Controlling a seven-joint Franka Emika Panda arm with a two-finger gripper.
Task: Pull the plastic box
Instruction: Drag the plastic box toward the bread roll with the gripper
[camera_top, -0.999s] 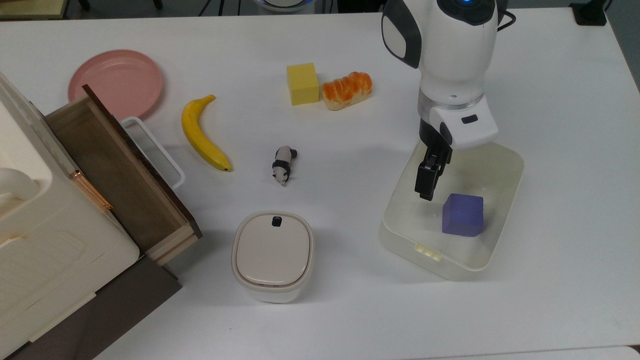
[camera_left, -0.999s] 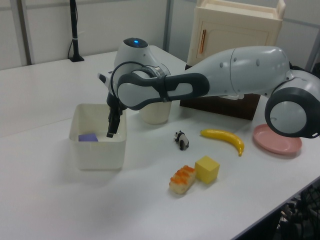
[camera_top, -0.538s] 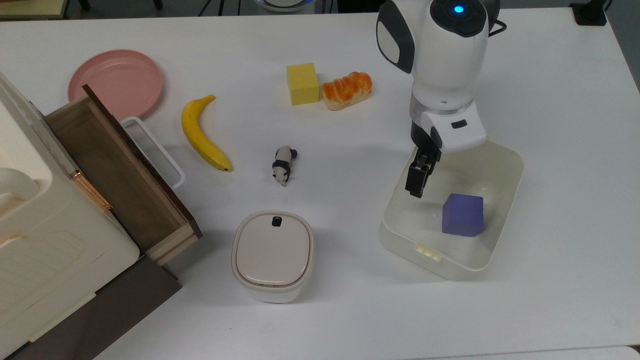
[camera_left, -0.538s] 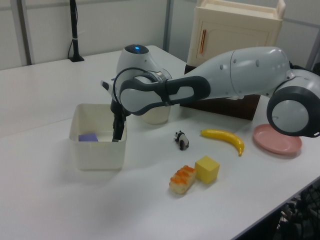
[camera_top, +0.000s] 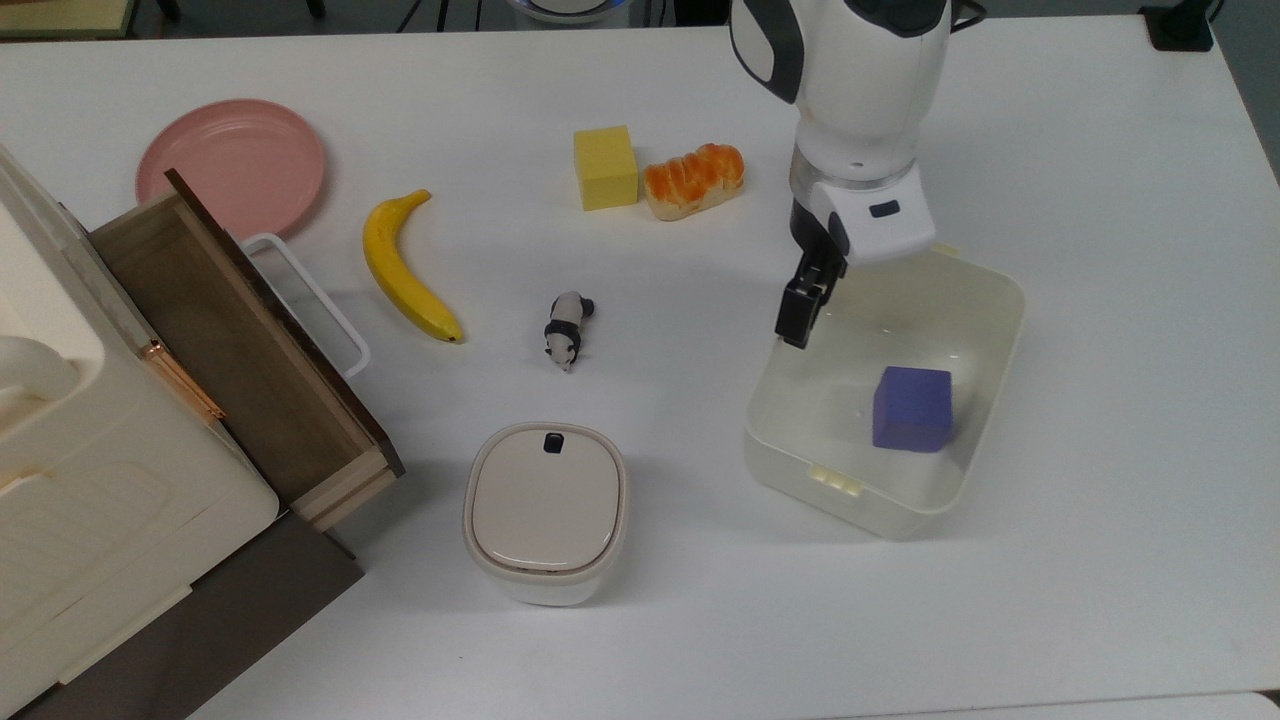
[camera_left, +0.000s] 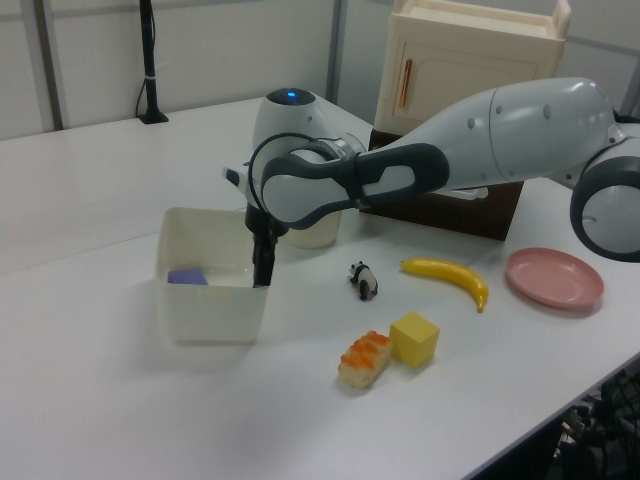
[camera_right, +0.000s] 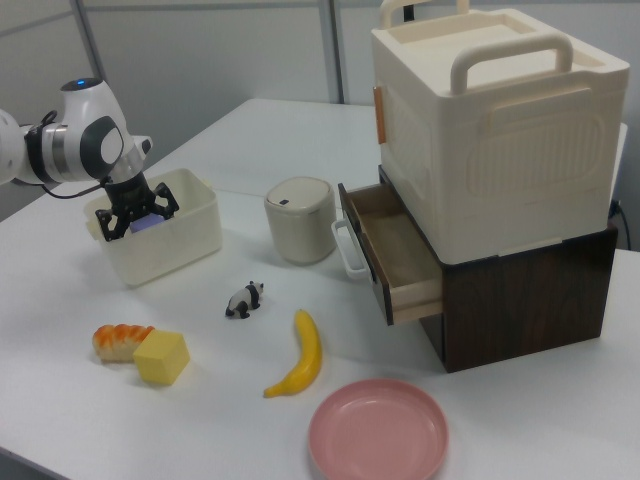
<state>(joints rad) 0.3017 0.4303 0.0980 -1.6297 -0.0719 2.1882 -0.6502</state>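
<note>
- plastic box (camera_top: 990, 330): translucent off-white, lidless, rounded rectangle, on the white table (camera_top: 1100, 560); long axis diagonal in top view, clip-tab end lower left
- purple cube (camera_top: 910, 408) inside
- gripper (camera_top: 800, 318) at box's wall; fingers spread wide

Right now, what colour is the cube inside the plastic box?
Purple; the cube in the plastic box shows best in the top view.

glossy white rounded arm (camera_left: 500, 130) with dark grey joint panels, a blue light, black gripper (camera_top: 800, 312).
</note>
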